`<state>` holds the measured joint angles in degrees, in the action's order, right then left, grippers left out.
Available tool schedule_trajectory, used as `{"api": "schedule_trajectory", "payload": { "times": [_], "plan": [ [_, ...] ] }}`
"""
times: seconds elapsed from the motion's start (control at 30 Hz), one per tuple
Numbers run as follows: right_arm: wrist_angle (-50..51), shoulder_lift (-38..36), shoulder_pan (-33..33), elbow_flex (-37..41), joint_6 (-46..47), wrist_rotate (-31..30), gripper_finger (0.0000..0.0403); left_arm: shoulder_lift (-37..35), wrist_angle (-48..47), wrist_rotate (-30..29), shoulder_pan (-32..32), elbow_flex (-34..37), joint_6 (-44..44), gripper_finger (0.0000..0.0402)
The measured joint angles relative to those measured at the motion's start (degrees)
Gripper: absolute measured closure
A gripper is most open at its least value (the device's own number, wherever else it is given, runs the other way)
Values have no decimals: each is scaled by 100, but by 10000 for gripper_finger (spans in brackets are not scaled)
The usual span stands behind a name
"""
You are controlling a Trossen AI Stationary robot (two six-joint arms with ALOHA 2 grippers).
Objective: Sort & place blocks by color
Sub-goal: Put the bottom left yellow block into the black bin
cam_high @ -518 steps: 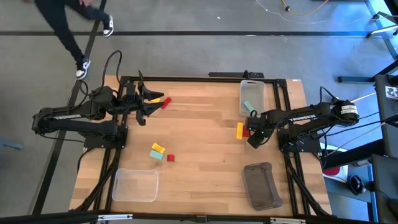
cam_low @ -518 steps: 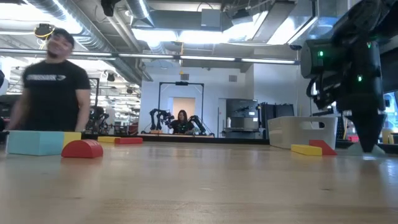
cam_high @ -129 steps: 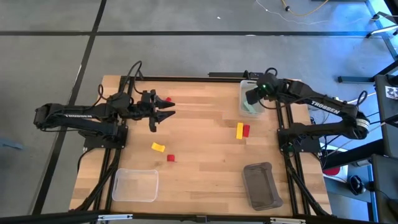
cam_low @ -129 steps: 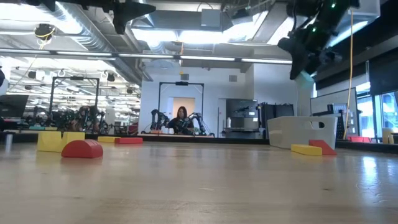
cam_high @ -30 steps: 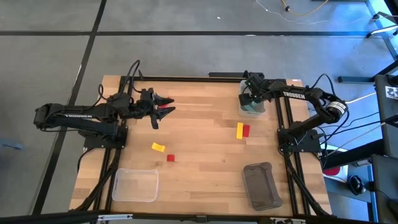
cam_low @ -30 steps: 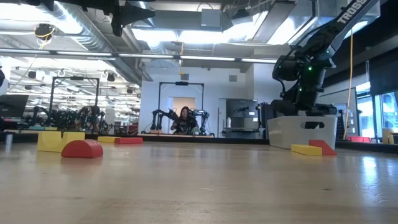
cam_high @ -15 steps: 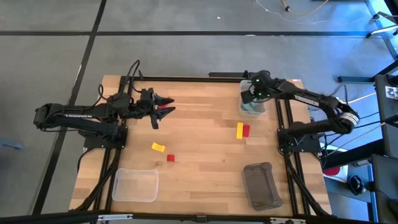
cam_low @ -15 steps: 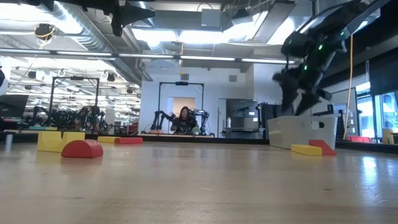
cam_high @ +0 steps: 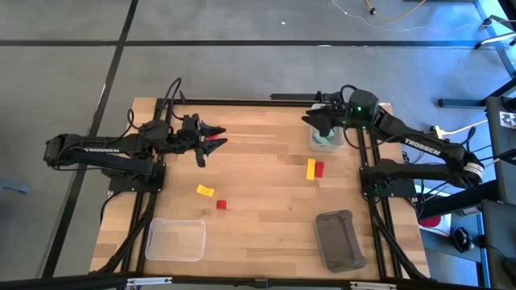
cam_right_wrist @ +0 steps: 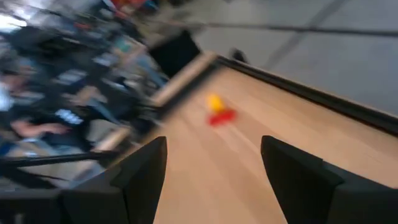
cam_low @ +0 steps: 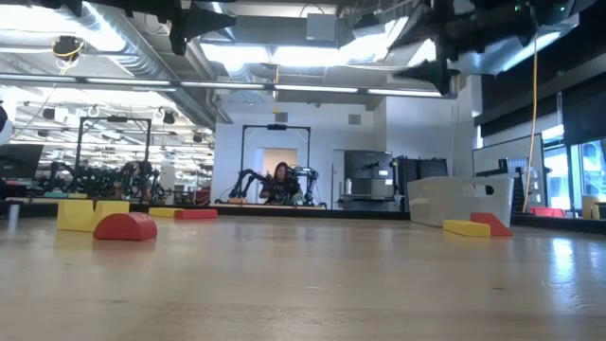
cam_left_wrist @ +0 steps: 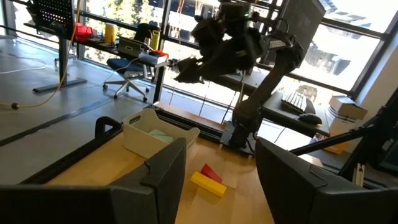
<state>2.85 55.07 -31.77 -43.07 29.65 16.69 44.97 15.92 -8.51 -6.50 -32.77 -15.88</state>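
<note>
My left gripper [cam_high: 218, 137] hovers open and level high over the table's far left, nothing between its fingers [cam_left_wrist: 217, 158]; a red block [cam_high: 214, 146] lies on the table below it. My right gripper [cam_high: 313, 121] is open and empty [cam_right_wrist: 211, 162], high beside the white bin [cam_high: 326, 113], pointing toward the table's left. Pale teal blocks [cam_high: 326, 139] lie inside that bin. A yellow block [cam_high: 310, 168] and a red block [cam_high: 319, 168] lie side by side on the table near the bin. Another yellow block [cam_high: 205, 191] and a small red block [cam_high: 221, 205] lie left of centre.
A clear bin [cam_high: 175, 239] stands at the near left and a grey bin [cam_high: 339, 239] at the near right. The low view shows a red half-round block [cam_low: 125, 226] and a yellow block [cam_low: 80, 215] at the left. Bare wood lies mid-table.
My right gripper has risen out of the white bin and tipped from pointing down to nearly level, now facing the table's left. The teal blocks stay in the bin.
</note>
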Motion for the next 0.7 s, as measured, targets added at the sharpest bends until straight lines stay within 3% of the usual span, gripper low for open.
{"api": "schedule_trajectory", "payload": {
  "times": [0.3,0.7],
  "plan": [
    [-1394,0,892,0,-3,-1,141,0,0,0,0,0,0,217],
    [-1770,2,1179,0,-170,-7,141,0,0,2,0,0,-2,217]
  ]
}}
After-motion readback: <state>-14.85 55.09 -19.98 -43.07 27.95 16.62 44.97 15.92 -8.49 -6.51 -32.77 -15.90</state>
